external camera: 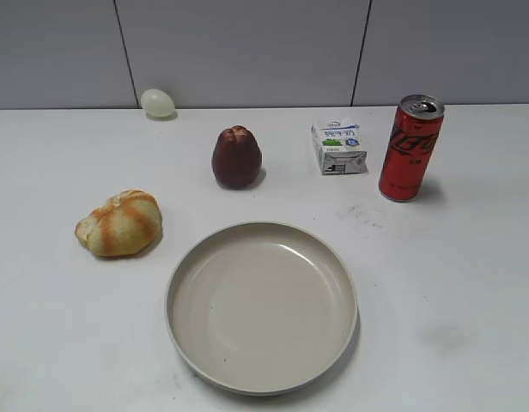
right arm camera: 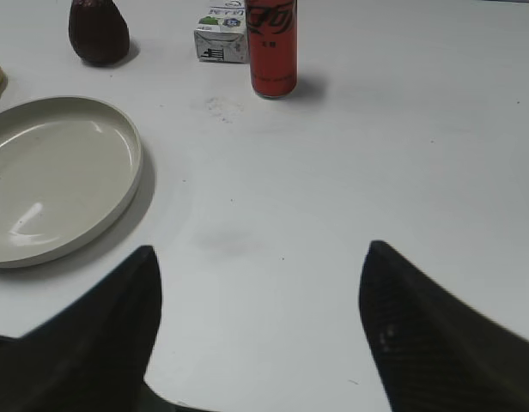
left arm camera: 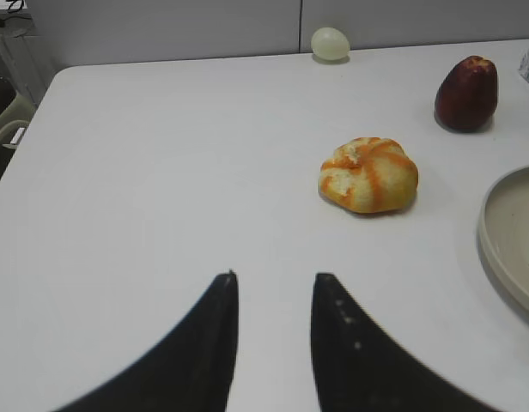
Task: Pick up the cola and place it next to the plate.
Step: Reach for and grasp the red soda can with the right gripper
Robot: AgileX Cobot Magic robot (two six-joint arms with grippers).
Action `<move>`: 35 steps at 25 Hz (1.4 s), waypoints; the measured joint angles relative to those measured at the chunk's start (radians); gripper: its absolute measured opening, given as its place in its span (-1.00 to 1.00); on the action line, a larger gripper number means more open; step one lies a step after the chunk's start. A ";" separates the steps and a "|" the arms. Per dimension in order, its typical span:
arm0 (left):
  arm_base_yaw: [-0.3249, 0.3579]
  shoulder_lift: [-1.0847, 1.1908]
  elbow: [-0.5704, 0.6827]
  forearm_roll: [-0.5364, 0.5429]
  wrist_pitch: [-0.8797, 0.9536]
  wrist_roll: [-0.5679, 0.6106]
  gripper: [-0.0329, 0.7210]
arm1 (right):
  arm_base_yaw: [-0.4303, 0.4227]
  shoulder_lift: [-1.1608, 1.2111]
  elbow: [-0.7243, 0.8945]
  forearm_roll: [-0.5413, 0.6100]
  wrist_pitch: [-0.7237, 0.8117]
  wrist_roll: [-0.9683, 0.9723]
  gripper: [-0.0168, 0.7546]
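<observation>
The cola (external camera: pixel 410 148) is a tall slim red can with a silver top, standing upright at the back right of the white table; it also shows at the top of the right wrist view (right arm camera: pixel 272 47). The plate (external camera: pixel 182 283) is a large round beige dish near the front middle, also seen in the right wrist view (right arm camera: pixel 134 154) and at the right edge of the left wrist view (left arm camera: pixel 492 236). My right gripper (right arm camera: pixel 260 257) is wide open and empty, well short of the cola. My left gripper (left arm camera: pixel 275 279) is open and empty over bare table. Neither gripper shows in the exterior view.
A small white milk carton (external camera: pixel 339 147) stands just left of the cola. A dark red fruit (external camera: pixel 236 157), an orange-striped bread roll (external camera: pixel 120 224) and a pale egg (external camera: pixel 157 103) lie to the left. The table's left edge (left arm camera: pixel 24 137) shows in the left wrist view.
</observation>
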 joint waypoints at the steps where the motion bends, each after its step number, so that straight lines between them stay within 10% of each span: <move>1: 0.000 0.000 0.000 0.000 0.000 0.000 -0.30 | 0.000 0.000 0.000 0.000 0.000 0.000 0.53; 21: 0.000 0.000 0.000 0.000 0.000 0.000 -0.30 | 0.000 0.034 -0.023 -0.048 -0.128 0.000 0.53; 35: 0.000 0.000 0.000 0.000 0.000 0.000 -0.30 | 0.000 0.724 -0.275 -0.049 -0.339 0.015 0.53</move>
